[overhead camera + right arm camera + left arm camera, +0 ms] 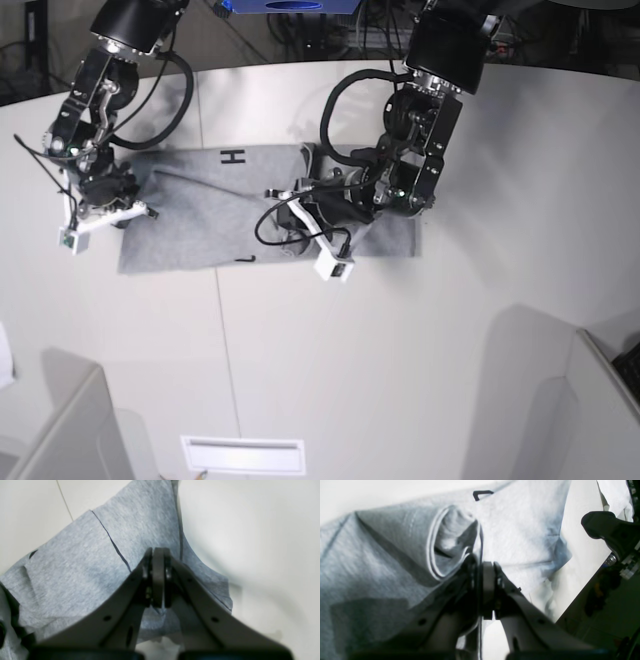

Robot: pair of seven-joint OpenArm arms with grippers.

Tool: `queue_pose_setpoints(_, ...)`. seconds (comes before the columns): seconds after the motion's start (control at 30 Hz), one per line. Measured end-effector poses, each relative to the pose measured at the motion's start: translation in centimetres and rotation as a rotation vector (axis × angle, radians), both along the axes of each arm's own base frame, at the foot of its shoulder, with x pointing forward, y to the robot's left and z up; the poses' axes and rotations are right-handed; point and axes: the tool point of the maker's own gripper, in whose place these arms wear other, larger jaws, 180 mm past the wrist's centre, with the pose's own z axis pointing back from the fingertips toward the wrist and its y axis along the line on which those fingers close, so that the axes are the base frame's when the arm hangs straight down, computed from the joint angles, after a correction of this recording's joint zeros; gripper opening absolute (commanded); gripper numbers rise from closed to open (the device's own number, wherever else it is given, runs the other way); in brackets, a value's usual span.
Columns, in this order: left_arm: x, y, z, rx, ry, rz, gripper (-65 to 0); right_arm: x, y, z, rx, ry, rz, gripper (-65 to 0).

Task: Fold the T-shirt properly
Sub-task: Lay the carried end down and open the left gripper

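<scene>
The heather-grey T-shirt (190, 220) lies spread across the white table, with a black letter H (232, 156) near its far edge. In the base view my left gripper (310, 200) is over the shirt's right half, where the cloth is bunched under the arm. The left wrist view shows that gripper (482, 563) shut on a hemmed edge of the T-shirt (520, 530), beside a rolled sleeve opening (450, 542). My right gripper (115, 195) is at the shirt's left end. In its wrist view it (158, 551) is shut on the T-shirt (75, 555), with creases running to its tips.
The table (400, 350) has a thin seam line (225, 350) running toward the front. Grey box edges stand at the front left (60, 430) and front right (600, 400), and a white slotted plate (240, 455) lies at the front. Cables hang behind the arms.
</scene>
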Motion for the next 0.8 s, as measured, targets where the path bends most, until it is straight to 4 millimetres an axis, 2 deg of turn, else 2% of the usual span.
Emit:
queue_pose_setpoints(0.7,0.2,0.13,0.05,-0.002,-0.001,0.007,-65.0,0.04,0.02,0.02,0.0,-0.001,0.001,-65.0)
queue_pose_setpoints(0.8,0.2,0.11,0.06,-0.003,-0.001,0.007,-52.2,0.03,0.0,0.03,0.0,-0.001,0.0,-65.0)
